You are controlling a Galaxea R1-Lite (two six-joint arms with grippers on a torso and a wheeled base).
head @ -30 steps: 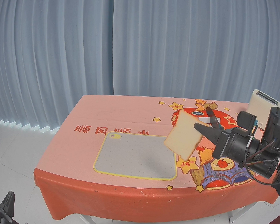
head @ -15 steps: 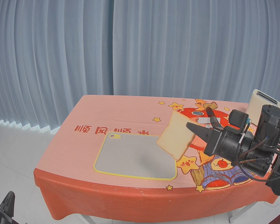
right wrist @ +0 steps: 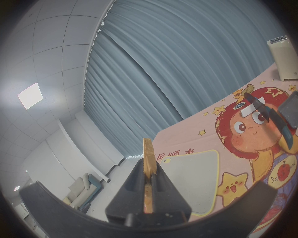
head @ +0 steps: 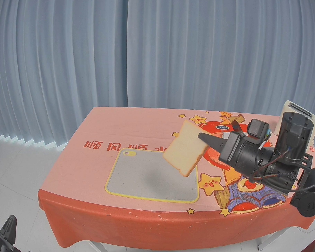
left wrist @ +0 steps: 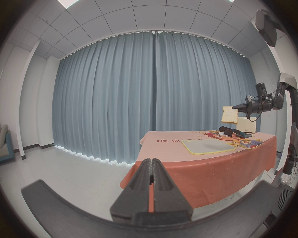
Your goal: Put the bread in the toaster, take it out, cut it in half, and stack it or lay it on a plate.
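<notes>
The left gripper (left wrist: 151, 164), its dark fingers pressed together on nothing, hangs low, well off the table's (head: 95, 128) front-left corner. A flat grey cutting board (head: 152, 174) with a rounded yellow rim lies near the front edge. Above the board's right edge the right gripper (head: 202, 137) clamps a tilted, soft pale bread slice (head: 184, 148), and the boxy cream toaster (head: 297, 107) stands at the far right corner

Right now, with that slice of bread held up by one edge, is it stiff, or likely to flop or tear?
The bread hangs tilted from the right gripper yet looks flat, so it is probably stiff and light. The pinch grips only one edge, so the crumb there may dent or tear. Laid on the cutting board, it should lie flat.
</notes>
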